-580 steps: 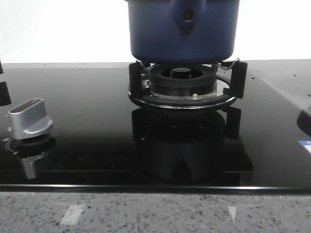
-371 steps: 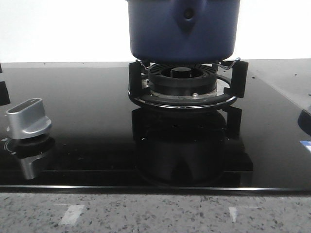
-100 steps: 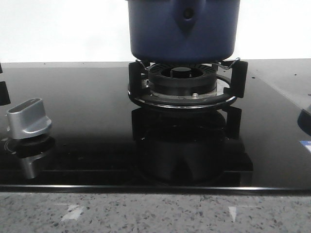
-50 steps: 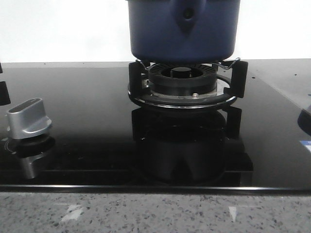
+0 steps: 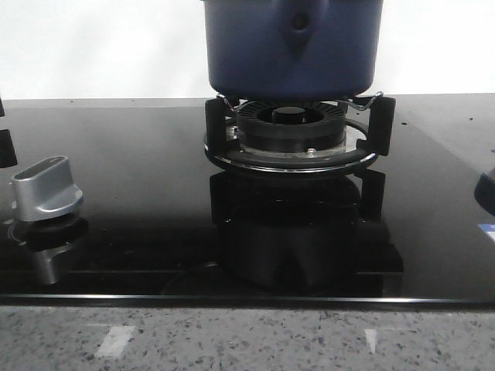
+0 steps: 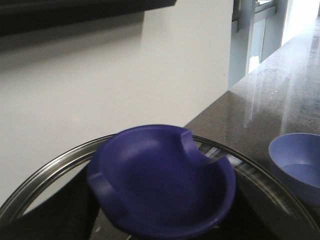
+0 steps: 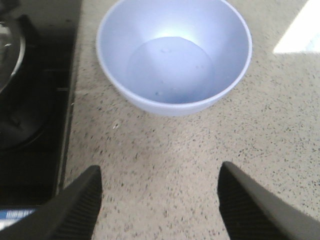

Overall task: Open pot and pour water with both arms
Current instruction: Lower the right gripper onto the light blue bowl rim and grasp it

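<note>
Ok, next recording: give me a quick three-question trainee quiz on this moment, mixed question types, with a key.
1. True or false: the pot sits on the burner grate of the black cooktop.
2. Multiple choice: what lies ahead of the right gripper in its wrist view? A) a silver knob B) a pale blue bowl C) a red cup
3. Fill in: the right gripper's fingers stand wide ____, with bare speckled counter between them.

Key: 1 true; 2 B; 3 apart (open). Note: the left wrist view shows a dark-blue lid handle on a glass lid; the left gripper itself is not visible.
</note>
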Controlling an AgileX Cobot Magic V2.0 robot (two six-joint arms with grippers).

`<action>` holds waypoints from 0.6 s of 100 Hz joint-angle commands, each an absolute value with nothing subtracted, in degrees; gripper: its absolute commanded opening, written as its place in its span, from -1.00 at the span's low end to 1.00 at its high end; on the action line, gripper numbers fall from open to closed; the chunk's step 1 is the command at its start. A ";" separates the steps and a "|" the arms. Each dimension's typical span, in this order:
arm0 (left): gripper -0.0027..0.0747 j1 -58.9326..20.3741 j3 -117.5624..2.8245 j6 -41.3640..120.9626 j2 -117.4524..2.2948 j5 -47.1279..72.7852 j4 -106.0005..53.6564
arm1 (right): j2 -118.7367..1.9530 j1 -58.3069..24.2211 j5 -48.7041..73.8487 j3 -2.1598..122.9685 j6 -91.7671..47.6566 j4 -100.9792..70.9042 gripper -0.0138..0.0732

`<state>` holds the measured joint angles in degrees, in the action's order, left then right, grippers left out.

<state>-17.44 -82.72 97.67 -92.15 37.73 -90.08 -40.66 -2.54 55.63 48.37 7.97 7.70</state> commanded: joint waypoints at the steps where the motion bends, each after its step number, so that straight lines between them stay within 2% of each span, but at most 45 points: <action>1: -0.37 -14.57 -84.67 95.28 -87.43 40.52 -92.09 | -44.29 -1.53 51.73 52.09 9.98 9.94 0.32; 32: -0.37 -3.68 -84.67 92.36 -84.38 48.90 -90.81 | -61.03 10.37 51.71 63.63 8.63 10.25 0.26; 60: -0.37 -0.16 -84.67 92.24 -83.89 51.48 -90.67 | -74.91 17.85 51.66 69.47 8.13 5.74 0.27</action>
